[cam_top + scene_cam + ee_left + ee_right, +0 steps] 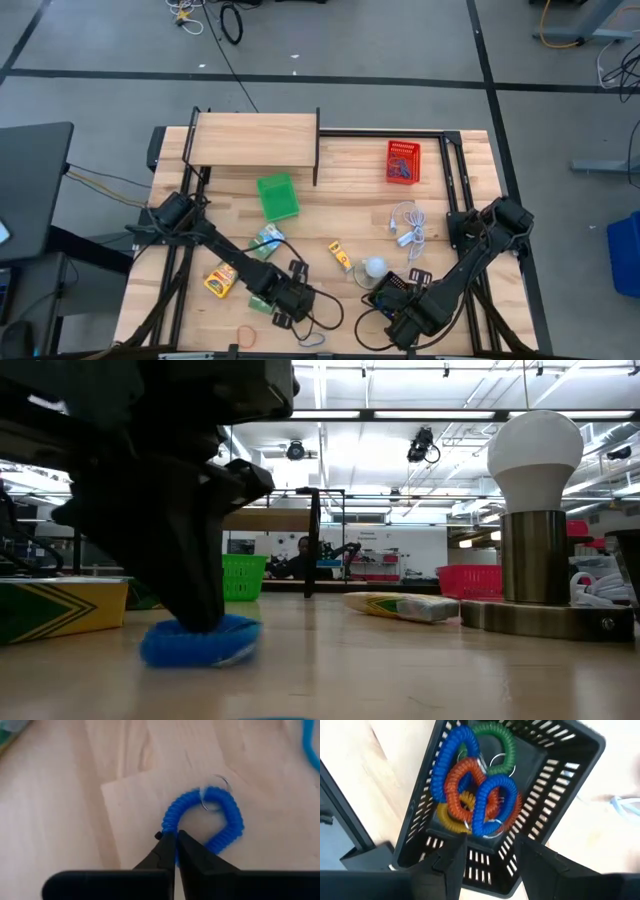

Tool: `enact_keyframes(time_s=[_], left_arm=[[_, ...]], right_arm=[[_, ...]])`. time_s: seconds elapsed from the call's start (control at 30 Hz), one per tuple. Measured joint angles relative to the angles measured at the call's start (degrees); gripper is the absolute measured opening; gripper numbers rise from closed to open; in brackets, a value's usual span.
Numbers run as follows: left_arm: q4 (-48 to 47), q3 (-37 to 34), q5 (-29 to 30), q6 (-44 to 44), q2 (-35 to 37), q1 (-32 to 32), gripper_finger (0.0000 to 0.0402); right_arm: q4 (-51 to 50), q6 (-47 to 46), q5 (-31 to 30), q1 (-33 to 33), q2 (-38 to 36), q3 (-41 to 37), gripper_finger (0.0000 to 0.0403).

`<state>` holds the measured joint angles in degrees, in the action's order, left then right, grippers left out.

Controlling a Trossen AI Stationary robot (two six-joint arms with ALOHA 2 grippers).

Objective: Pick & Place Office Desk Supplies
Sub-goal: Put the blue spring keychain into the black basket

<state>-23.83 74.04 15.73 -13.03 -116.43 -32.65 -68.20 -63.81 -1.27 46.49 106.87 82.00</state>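
Blue loop [207,817]: flat on tabletop [340,200], near edge, left of centre, key ring attached. Left hand [176,840]: clenched on loop's coil, tips down on the wood. Right hand [487,850]: fingers apart, grasping nothing, poised over black basket [570,765] at near right. Basket contents: blue, orange, green and yellow loops [475,795], heaped together.

My left gripper [176,836] sits at the table's [330,205] near edge, pinched on a coil loop [210,820] lying flat on the wood. To its right, my right gripper [487,847] hangs over a mesh basket [560,775] with several coil loops [480,795] piled inside. A bulb-shaped lamp [374,267] stands just behind that basket.
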Motion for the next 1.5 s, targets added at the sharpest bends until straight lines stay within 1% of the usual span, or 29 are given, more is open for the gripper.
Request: enact_keyframes(time_s=[0.13, 0.3, 0.47, 0.6, 0.73, 0.8, 0.87, 1.03, 1.27, 1.4, 1.5], left_arm=[[-0.36, 0.48, 5.10, 0.92, 0.26, -0.96, 0.0005], [-0.56, 1.85, 12.65, 2.79, 1.76, -2.62, 0.0003], [-0.19, 2.14, 19.65, 3.33, 5.37, -3.37, 0.0002], [1.05, 2.15, 25.60, 4.58, 8.22, -3.68, 0.0002], [6.74, 2.15, 29.08, 9.14, 10.10, -3.72, 0.0001], [10.55, 2.16, 30.36, 12.18, 10.16, -3.29, 0.0001], [12.90, 2.14, 31.65, 15.78, 10.13, -2.89, 0.0001], [16.83, 2.14, 32.06, 19.46, 10.10, -1.38, 0.0001], [21.70, 2.14, 32.28, 24.40, 10.07, -1.04, 0.0001], [23.03, 2.14, 32.28, 25.73, 10.06, -1.04, 0.0001], [23.61, 2.14, 32.04, 25.96, 10.07, -0.99, 0.0001]], right_arm=[[0.76, 0.47, -2.94, 0.80, 0.00, 0.00, 0.0172], [5.53, 3.86, -9.92, 2.31, -0.77, 0.00, 0.0172], [11.81, 7.61, -20.62, 3.76, -2.47, 0.00, 0.0172], [17.48, 12.03, -31.48, 4.60, -4.17, 0.02, 0.0172], [23.00, 18.37, -41.49, 5.03, -4.76, 0.02, 0.0172], [24.01, 20.74, -46.18, 4.92, -4.76, 0.02, 0.0172], [24.44, 21.04, -48.99, 4.03, -4.76, 0.02, 0.0172], [24.24, 19.38, -52.18, 1.53, -4.76, 0.02, 0.0172], [24.31, 16.07, -51.97, -1.75, -4.74, 0.02, 0.0172], [24.61, 16.37, -50.98, -3.57, -4.72, 0.02, 0.0172], [25.82, 18.30, -49.63, -4.79, -4.72, 0.02, 0.0172]])
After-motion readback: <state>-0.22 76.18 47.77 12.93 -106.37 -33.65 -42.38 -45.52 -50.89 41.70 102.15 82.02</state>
